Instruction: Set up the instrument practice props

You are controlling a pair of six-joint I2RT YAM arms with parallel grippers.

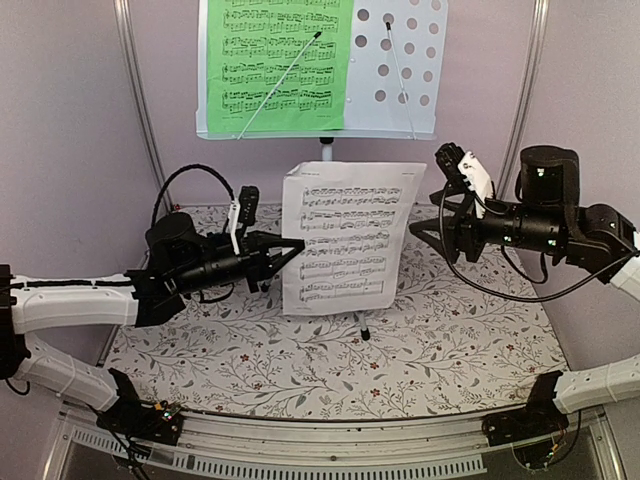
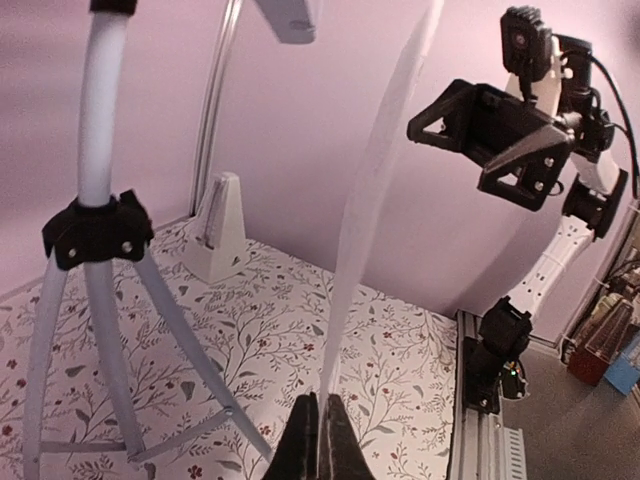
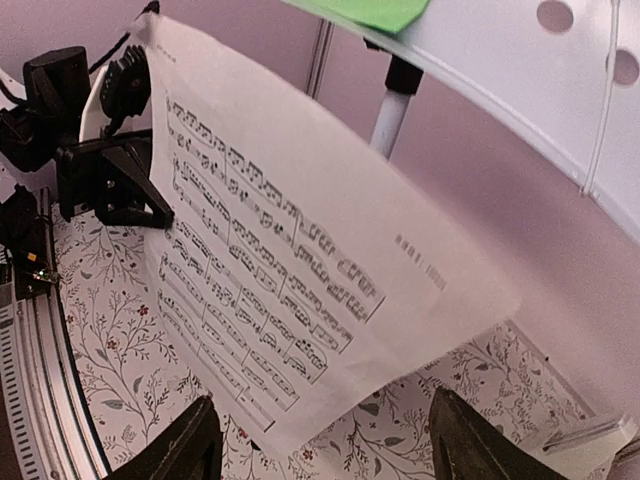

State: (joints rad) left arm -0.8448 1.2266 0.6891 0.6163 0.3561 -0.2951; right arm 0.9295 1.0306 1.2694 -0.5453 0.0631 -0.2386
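The flowered table (image 1: 450,350) carried the music stand (image 1: 400,70) at the back, its punched desk facing the arms. The green sheet (image 1: 280,60) sat on the desk's left half, long side upright, a wire arm slanting across it. Below the desk and in front of the pole, the white sheet (image 1: 345,240) hung upright too, long axis vertical, print towards the arms. The left claw (image 1: 296,245) was pressed on its left edge, and the left wrist view showed the sheet edge-on as a thin curved strip (image 2: 375,200) rising from those closed fingers (image 2: 318,440). The right claw (image 1: 425,225) hovered beside the sheet's right edge, and its own camera showed the fingers spread wide (image 3: 330,440), apart from the paper. Only the left wrist caught the whole metronome (image 2: 222,225), point up, by the back wall
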